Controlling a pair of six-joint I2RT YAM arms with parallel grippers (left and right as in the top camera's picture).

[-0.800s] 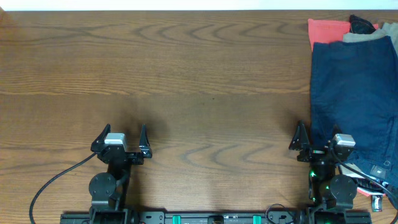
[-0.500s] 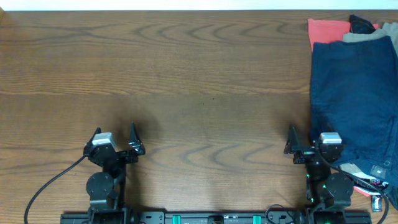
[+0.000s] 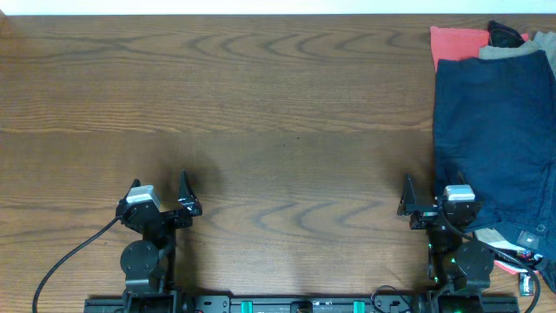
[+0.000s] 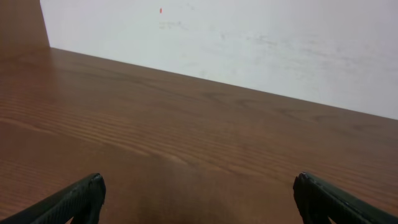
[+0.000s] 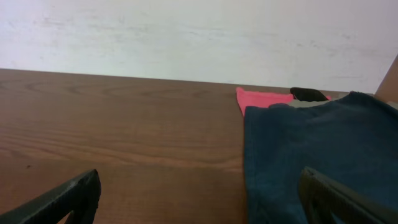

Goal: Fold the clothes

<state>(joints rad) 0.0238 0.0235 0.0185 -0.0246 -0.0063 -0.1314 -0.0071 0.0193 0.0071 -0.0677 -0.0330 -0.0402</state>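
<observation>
Facing navy shorts (image 5: 314, 146): right wrist view only

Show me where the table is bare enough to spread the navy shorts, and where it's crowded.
Bare: the table from its left edge to the navy shorts, beyond the left gripper and right gripper, both open. Crowded: the right edge, where the shorts overlap the coral-red cloth and khaki garment.

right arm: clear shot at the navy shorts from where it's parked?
Probably yes. The right gripper sits open just beside the navy shorts, whose near edge shows in its wrist view; nothing lies between them.
</observation>
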